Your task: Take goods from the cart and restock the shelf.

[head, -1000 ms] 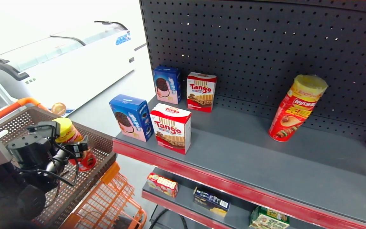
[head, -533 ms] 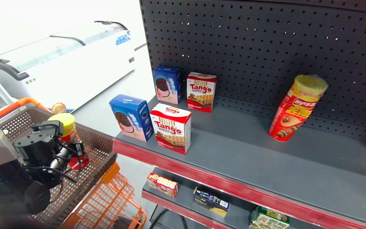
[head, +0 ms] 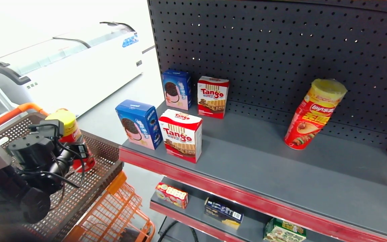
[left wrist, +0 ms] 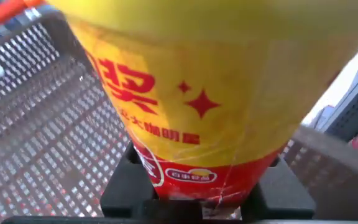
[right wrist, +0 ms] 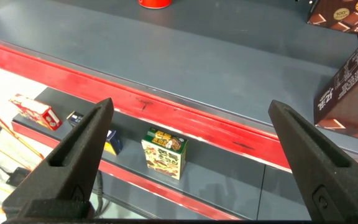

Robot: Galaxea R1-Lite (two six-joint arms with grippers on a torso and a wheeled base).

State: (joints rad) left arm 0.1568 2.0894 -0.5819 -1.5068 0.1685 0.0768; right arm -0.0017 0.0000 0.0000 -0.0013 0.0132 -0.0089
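Left gripper (head: 79,153): at the lower left of the head view, fingers clamped on the chip can (head: 66,129).
Chip can: tilted, yellow lid uppermost, over the cart (head: 108,151) basket.
Right gripper (right wrist: 190,106): fingers spread wide apart, holding nothing, before the shelf's (right wrist: 185,56) red front edge.
Second chip can (head: 312,116): leaned against the pegboard, right of centre.

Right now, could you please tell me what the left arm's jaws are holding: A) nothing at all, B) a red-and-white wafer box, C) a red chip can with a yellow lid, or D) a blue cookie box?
C: the left arm's jaws are clamped on the chip can, which is held over the cart.
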